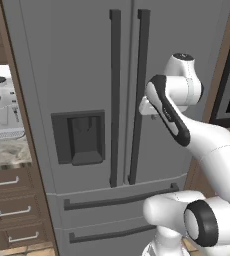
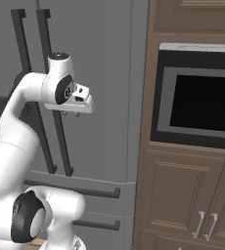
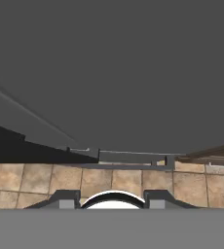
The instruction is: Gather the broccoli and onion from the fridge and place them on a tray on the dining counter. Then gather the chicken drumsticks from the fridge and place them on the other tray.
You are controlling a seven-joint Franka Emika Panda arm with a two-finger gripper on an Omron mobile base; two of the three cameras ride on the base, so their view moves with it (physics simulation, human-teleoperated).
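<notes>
The grey French-door fridge stands right in front of me with both doors shut, its two long dark handles side by side at the middle. In the right base view my gripper hangs just in front of the right door, pointing down, at about mid-handle height. Looking down the door face, the hand view has the gripper open, fingertips apart with nothing between them. The broccoli, onion, chicken drumsticks, trays and dining counter are out of view.
A built-in oven sits in brown wooden cabinets right of the fridge. To the left, a coffee machine stands on a stone worktop over wooden drawers. Tan floor tiles lie below the fridge drawers.
</notes>
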